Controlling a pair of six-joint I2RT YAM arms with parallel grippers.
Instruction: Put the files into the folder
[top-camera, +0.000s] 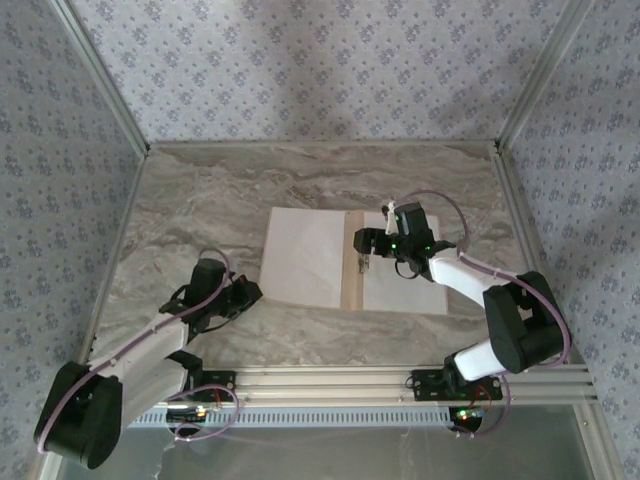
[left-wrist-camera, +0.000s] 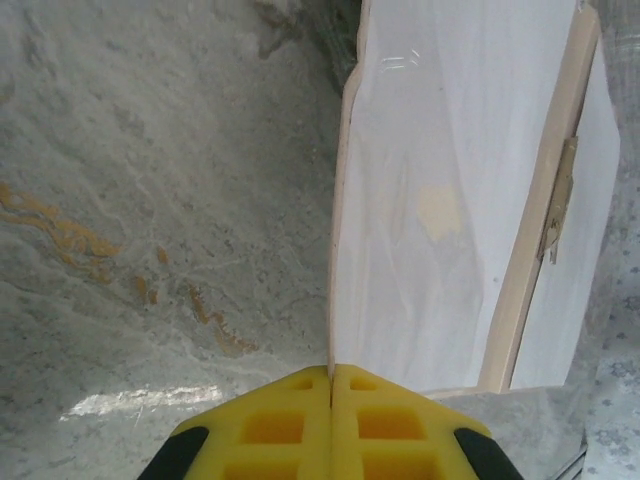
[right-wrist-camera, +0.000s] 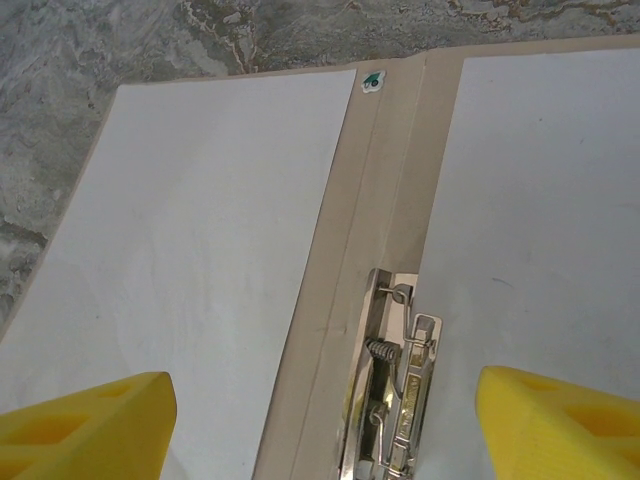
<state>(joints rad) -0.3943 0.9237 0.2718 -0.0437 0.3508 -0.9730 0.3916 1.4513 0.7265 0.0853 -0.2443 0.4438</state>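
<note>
— Where's the folder (top-camera: 351, 262)?
— It lies open at the middle of the table (top-camera: 200, 200). There is a white sheet on each half, the left sheet (top-camera: 305, 255) and the right sheet (top-camera: 400, 296).
— And the right arm?
— Its elbow is bent up near the table's right edge and the forearm reaches in. The right gripper (top-camera: 362, 248) hangs over the spine, jaws wide apart either side of the metal clip (right-wrist-camera: 392, 400).
— The left?
— Stretched low from the near-left corner. The left gripper (left-wrist-camera: 330, 385) has its jaws pressed together at the folder's near-left corner. Whether they pinch its edge, I can't tell.
</note>
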